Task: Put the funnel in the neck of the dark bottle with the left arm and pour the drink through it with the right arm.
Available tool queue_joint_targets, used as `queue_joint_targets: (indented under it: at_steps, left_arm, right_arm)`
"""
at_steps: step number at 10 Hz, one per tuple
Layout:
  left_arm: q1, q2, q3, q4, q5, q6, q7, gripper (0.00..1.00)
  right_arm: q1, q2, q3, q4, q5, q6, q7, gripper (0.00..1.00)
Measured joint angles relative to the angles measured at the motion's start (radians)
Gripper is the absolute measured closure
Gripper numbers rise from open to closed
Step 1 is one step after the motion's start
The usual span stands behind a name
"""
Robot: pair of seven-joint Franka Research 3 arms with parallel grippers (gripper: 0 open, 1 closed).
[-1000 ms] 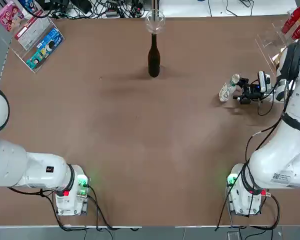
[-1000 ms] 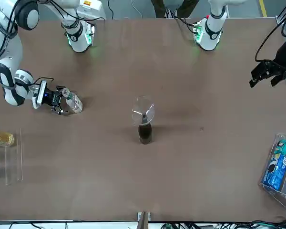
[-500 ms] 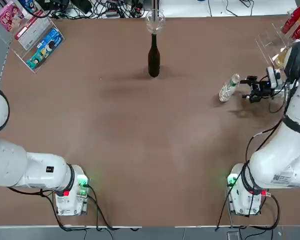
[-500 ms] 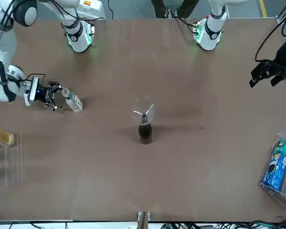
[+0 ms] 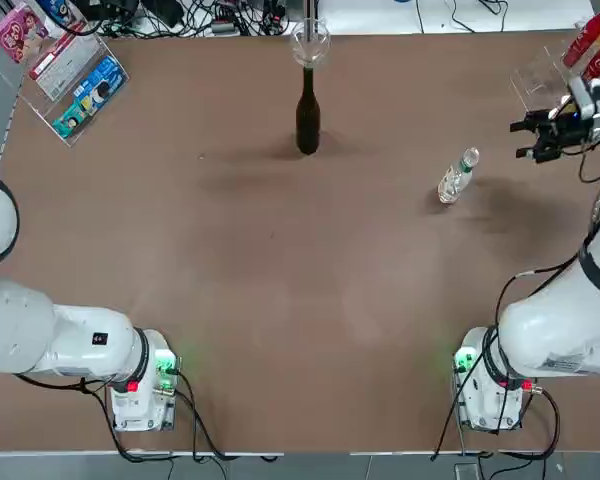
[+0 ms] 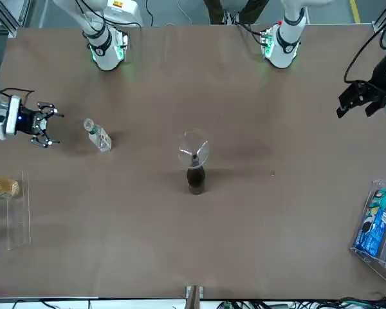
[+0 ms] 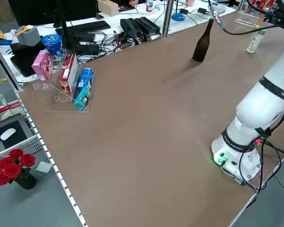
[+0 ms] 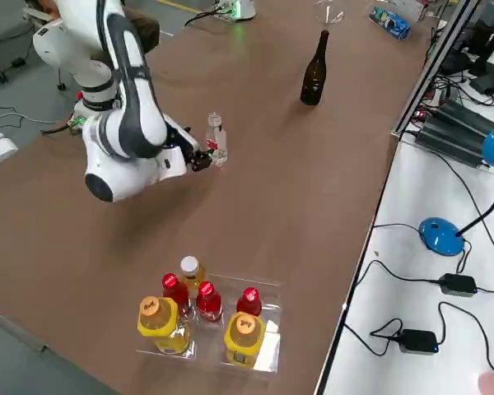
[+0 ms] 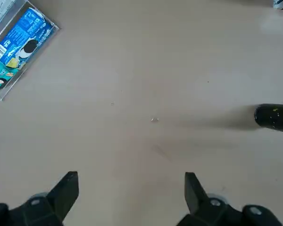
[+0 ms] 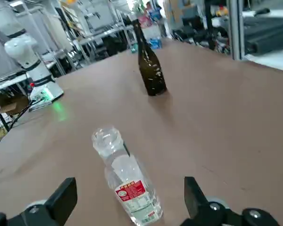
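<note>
Brown table [image 5: 280, 300] | drink [image 5: 457, 175] upright | right end effector [image 5: 533, 137] spread, empty | left end effector [image 6: 355, 102] spread

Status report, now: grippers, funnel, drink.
Right gripper open, clear of the drink, which stands upright on the table. Left gripper open, off at the table's edge. Funnel seated in the dark bottle. Nothing in the way.

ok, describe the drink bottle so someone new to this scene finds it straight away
Start from the tall dark bottle at the far middle of the table, the clear funnel in its neck. Go toward the robot's right: the drink stands alone on bare tabletop, short of the open right gripper. It is small, clear and uncapped with a red-and-white label, unlike the red and yellow bottles racked at the table's edge.
</note>
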Motion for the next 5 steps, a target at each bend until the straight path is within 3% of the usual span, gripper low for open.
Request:
queue_joint_targets:
  at_steps: [2, 5]
  left_arm:
    - [0.000, 0.000, 0.000, 0.000, 0.000, 0.000, 0.002, 0.01]
    - [0.003, 0.000, 0.003, 0.000, 0.000, 0.000, 0.034, 0.01]
  right_arm:
    - [0.002, -0.091, 0.000, 0.099, -0.087, 0.035, 0.316, 0.00]
    - [0.016, -0.116, 0.008, 0.343, -0.213, 0.050, 0.782, 0.00]
